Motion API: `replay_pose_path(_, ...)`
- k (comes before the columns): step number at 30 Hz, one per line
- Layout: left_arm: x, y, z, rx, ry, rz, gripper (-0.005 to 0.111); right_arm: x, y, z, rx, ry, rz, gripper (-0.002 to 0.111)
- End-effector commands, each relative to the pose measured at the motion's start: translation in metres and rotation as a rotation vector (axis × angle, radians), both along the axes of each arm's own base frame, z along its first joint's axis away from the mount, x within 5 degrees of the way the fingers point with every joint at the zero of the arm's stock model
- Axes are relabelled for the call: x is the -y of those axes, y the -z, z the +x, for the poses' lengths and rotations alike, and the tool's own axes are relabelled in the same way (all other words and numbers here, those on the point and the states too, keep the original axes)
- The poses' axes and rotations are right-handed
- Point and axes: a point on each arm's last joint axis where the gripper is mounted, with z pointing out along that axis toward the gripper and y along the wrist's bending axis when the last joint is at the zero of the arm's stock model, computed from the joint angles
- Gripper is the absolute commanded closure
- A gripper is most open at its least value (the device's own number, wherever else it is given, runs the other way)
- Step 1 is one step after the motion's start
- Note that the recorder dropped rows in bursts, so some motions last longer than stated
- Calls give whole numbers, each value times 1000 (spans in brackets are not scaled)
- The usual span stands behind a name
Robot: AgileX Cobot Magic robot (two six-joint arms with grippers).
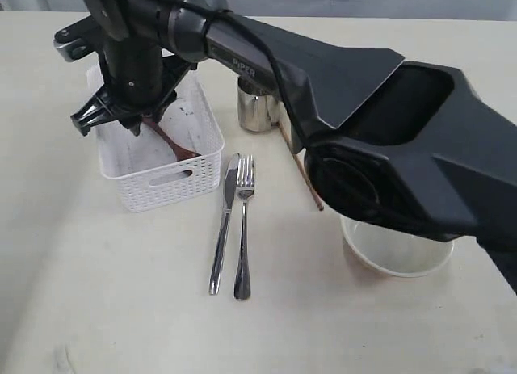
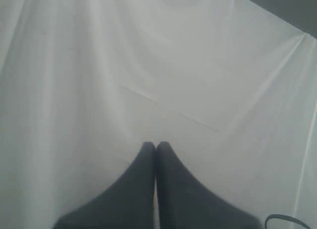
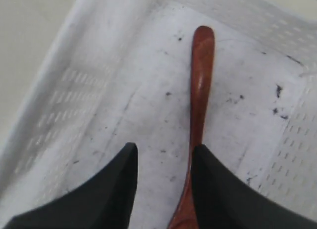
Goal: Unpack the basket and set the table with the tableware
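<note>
Spoon (image 3: 200, 80) lies under one side of your right gripper (image 3: 164, 147), off-centre in its spread jaws; closing may miss it.

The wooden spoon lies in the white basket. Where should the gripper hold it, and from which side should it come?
Grip the wooden spoon at the middle of its slim handle, coming straight down from above. It lies on the floor of the basket, and the walls would likely block a sideways approach. The open right gripper should straddle the handle's width.
</note>
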Motion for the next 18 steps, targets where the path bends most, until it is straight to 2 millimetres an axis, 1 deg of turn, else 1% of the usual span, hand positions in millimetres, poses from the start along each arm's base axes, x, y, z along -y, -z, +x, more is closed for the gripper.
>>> replay_pose_path(1,0,2,-1,-5,3,-3,107,10,-2,13,-5,63,13,73)
replay_pose_path(4,0,2,-1,-5,3,-3,107,11,-2,14,-46,77,45,73)
replay_pose_path(6,0,2,-1,-5,3,-3,107,8,-2,10,-81,75,73,73)
replay_pose_path(10,0,2,-1,-5,3,-3,107,-9,-1,-10,-156,22,126,73)
replay_pose_path(15,0,2,-1,-5,3,-3,107,-25,-2,-33,-166,-32,127,73)
replay_pose_path(18,0,2,-1,-5,3,-3,107,-36,-3,-49,-235,-53,174,73)
